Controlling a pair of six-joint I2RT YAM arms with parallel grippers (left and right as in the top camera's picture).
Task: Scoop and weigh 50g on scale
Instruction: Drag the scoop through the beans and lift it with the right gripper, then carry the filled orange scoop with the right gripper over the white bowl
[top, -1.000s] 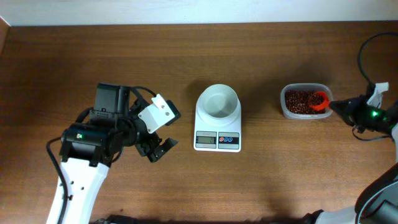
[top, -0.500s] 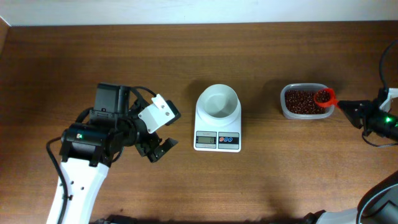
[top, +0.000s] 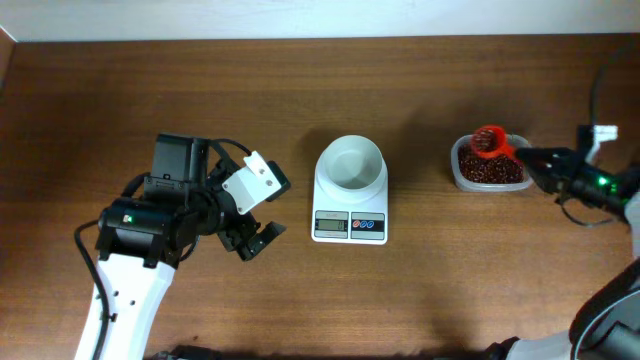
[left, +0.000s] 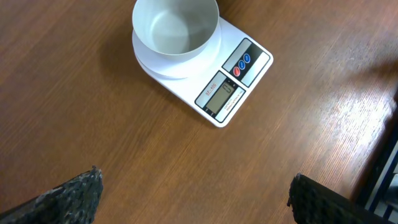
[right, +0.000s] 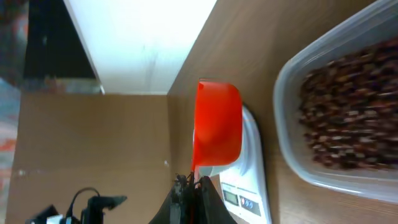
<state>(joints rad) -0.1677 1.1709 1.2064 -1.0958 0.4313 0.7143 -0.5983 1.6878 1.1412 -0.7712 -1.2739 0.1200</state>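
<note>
Left arm: elbow bent over the near-left part of the brown wooden table (top: 450, 80), wrist angled toward the small white digital scale (top: 350, 215). Left gripper (top: 284, 208) has its fingers spread wide with nothing between them, and is well apart from the scale.

Scale: table centre, with a round white bowl (top: 350, 165) on top, bare white inside.

Right arm: extends from the right edge, roughly level. Right gripper (top: 528, 157) has its fingers pinched on the handle of a red plastic scoop (top: 488, 141). The scoop cup is over the far-left corner of the clear rectangular tub of red beans (top: 490, 172). Cup contents unclear, possibly beans.
</note>
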